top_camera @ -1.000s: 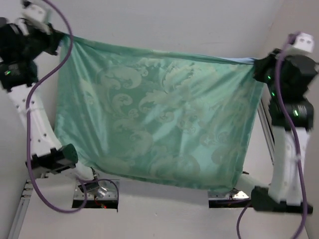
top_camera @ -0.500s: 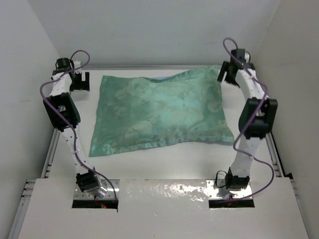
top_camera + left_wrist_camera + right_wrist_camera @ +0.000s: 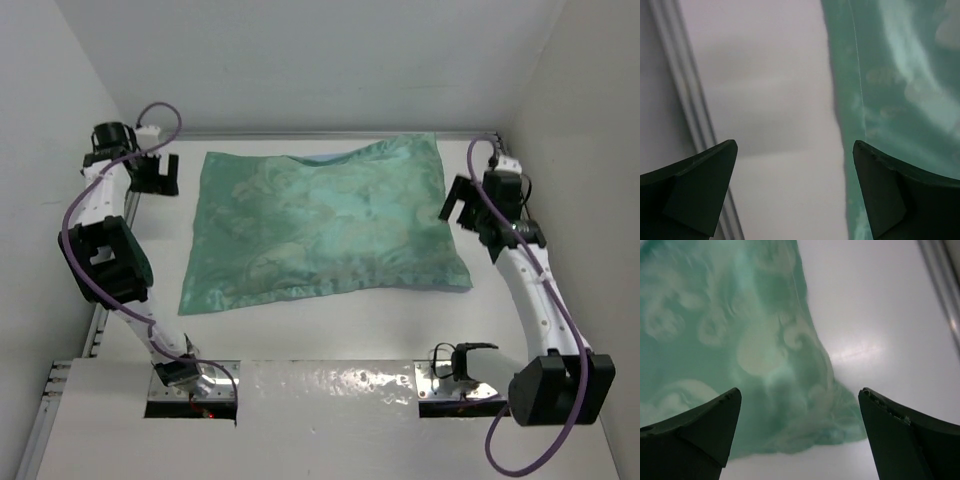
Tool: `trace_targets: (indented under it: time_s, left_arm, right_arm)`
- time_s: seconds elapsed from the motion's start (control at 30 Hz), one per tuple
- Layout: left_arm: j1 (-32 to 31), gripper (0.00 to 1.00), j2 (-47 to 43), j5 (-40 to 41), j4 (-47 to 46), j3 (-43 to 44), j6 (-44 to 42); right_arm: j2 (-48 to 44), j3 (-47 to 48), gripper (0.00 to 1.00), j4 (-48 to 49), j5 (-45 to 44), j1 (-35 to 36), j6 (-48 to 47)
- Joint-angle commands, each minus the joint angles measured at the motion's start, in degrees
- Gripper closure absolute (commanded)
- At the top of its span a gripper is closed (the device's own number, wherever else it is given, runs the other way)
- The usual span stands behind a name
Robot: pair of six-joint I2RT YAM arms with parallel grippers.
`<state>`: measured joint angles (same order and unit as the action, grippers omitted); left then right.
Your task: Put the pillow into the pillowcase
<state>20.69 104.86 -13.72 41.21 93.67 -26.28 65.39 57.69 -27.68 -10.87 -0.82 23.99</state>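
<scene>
Two pairs of jaws stand spread wide, and neither holds anything. The left gripper hangs over the far left corner of the table. In its wrist view one dark finger sits over bare white surface, and the other overlaps the left edge of the cloth. It does not touch the cloth. The right gripper hangs over the table's right side, in the far half. Its fingers frame a rumpled corner of cloth and the bare tabletop beside it.

The pillowcase lies across the middle of the table and reaches nearly to the far edge. Its teal-green side faces up: shiny satin with pale scrolling leaf shapes woven in, and bright streaks where it catches the light. A thin strip of paler blue shows along its far edge. It looks flat and empty, with thin borders and a few wrinkles. Its near edge runs slanted, the left corner lying closer to the table's near edge than the right one.
</scene>
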Motion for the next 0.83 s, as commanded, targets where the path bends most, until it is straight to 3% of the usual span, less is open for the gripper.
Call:
trace_targets:
  time_s: [0.0,0.17,0.3,0.57,0.8]
  left_arm:
    - [0.41,0.00,-0.97,-2.37,1.68,-8.48,-3.95]
    - [0.67,0.00,-4.30,-3.07,0.11,-20.26,-5.44]
    - [0.76,0.00,-8.43,-2.37,-6.47,-30.01,-4.48]
    - [0.85,0.00,-11.08,-4.57,-9.04,-35.13,-3.25]
    - [0.85,0.00,-11.78,-4.57,-9.39,-36.89,-3.51]
  right_arm:
    - [-5.94,-9.95,0.01,0.43,3.05,0.12,1.58]
    - [-14.48,-20.31,0.01,0.26,-0.19,0.03,6.85]
    - [-21.25,-26.30,0.01,-0.53,-8.53,0.12,16.17]
    - [-32.85,-33.96,0.01,2.90,-12.33,0.03,21.18]
    - [-33.57,-32.83,0.01,0.18,-13.47,0.03,21.72]
